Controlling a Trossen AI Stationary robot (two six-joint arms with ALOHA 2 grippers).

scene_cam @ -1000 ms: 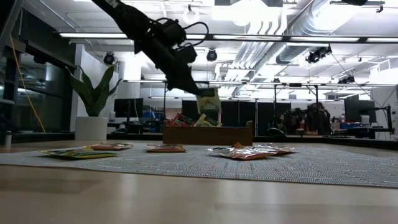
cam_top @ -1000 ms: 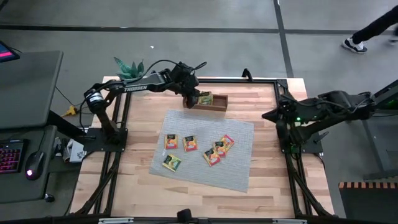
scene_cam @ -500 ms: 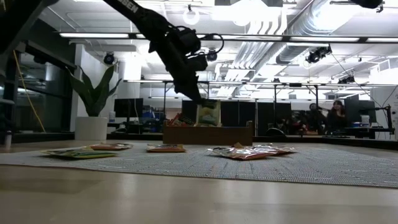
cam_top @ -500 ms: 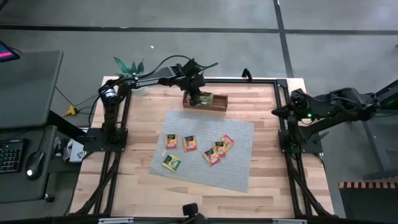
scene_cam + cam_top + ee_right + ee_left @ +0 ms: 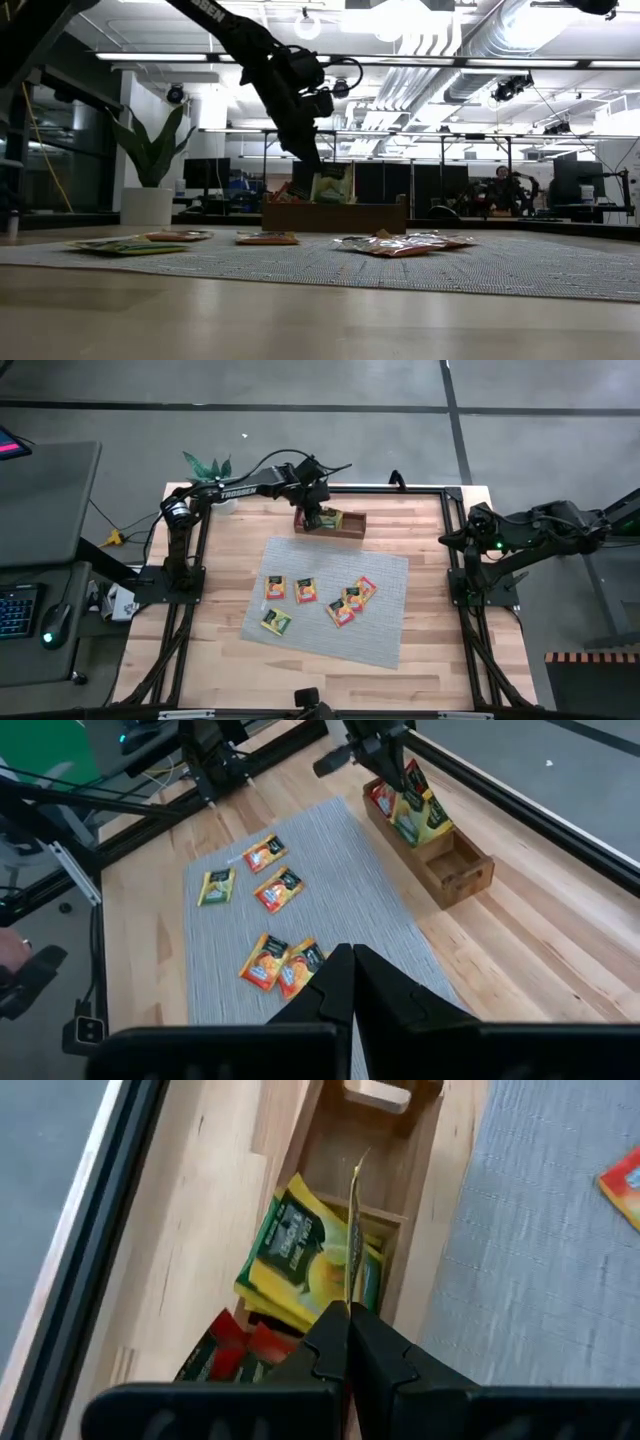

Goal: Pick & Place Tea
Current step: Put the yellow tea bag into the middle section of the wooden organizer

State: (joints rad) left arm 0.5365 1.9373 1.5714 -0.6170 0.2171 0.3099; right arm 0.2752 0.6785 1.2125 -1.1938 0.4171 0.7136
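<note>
My left gripper (image 5: pixel 316 516) is over the brown wooden tray (image 5: pixel 352 527) at the table's far edge, shut on a yellow-green tea sachet (image 5: pixel 333 185). The sachet stands in the tray's middle compartment, against other yellow sachets (image 5: pixel 300 1255). Red sachets (image 5: pixel 235 1345) fill the end compartment beside it. Several more sachets (image 5: pixel 306 590) lie flat on the grey woven mat (image 5: pixel 380 630). My right gripper (image 5: pixel 350 975) is shut and empty, held high at the table's right edge (image 5: pixel 450 541). My left gripper pinches the sachet between its two fingers at the sachet's top edge (image 5: pixel 351 1295); the wrist view shows the sachet edge-on. The fingers come from above, slanting down from the table's left. The sachet hangs upright below them, its lower part inside the tray's middle compartment (image 5: pixel 335 198).
The tray's third compartment (image 5: pixel 375 1140) holds nothing. A potted plant (image 5: pixel 205 465) stands at the table's far left corner. Bare wood lies around the mat toward the near and right edges (image 5: pixel 440 650).
My left gripper has moved a little toward the table's right edge and gone down, still shut. The sachet, which hung above the tray, now stands lowered into the middle compartment. My right arm has drawn back slightly toward the right edge.
</note>
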